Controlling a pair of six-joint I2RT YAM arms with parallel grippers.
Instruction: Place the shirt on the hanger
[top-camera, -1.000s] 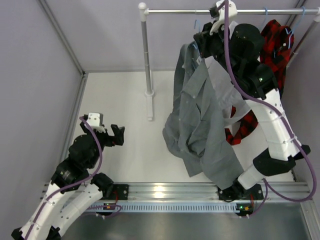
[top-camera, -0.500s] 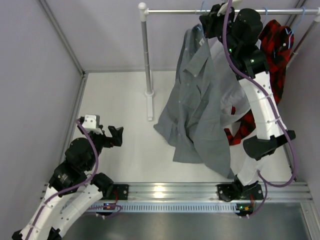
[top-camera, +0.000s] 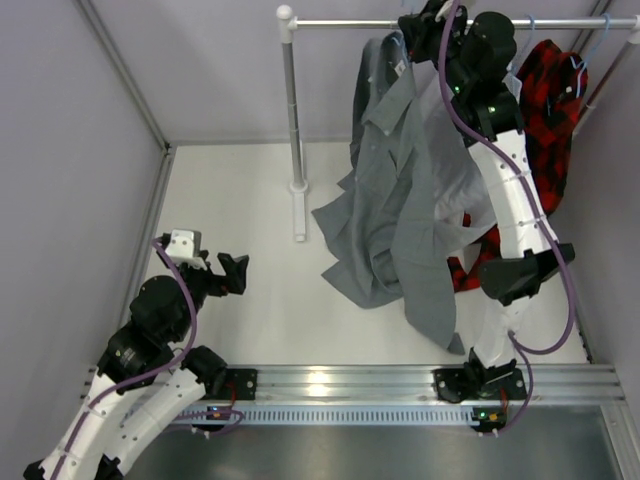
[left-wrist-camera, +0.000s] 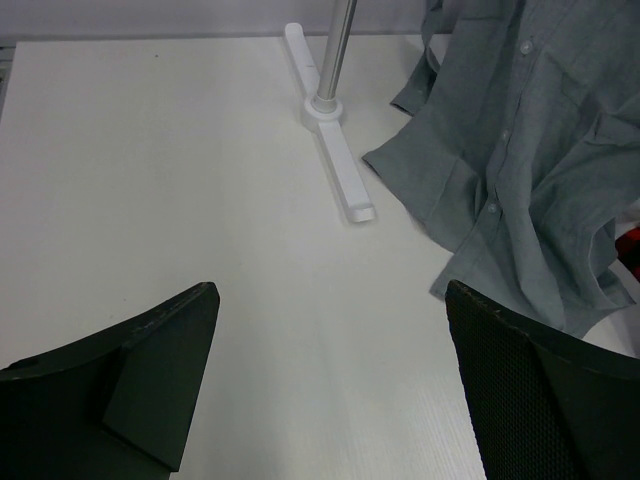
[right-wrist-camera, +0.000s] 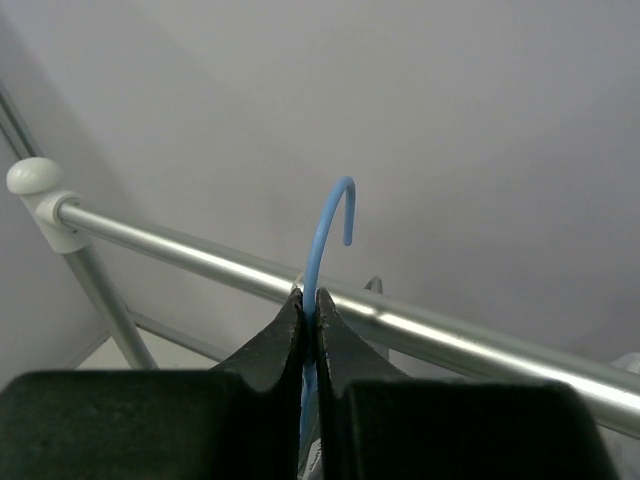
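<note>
Right claw (right-wrist-camera: 309, 300) — clamps tight on the wire neck of the hanger (right-wrist-camera: 325, 225), holds its hook right up by the rail (right-wrist-camera: 200, 255). Dangles the shirt (top-camera: 390, 220) below the rail, beside the plaid shirt (top-camera: 550, 100) hung there. Left claw (left-wrist-camera: 330, 290) — gapes wide, grips nothing, hovers low, well away from the rail.
</note>
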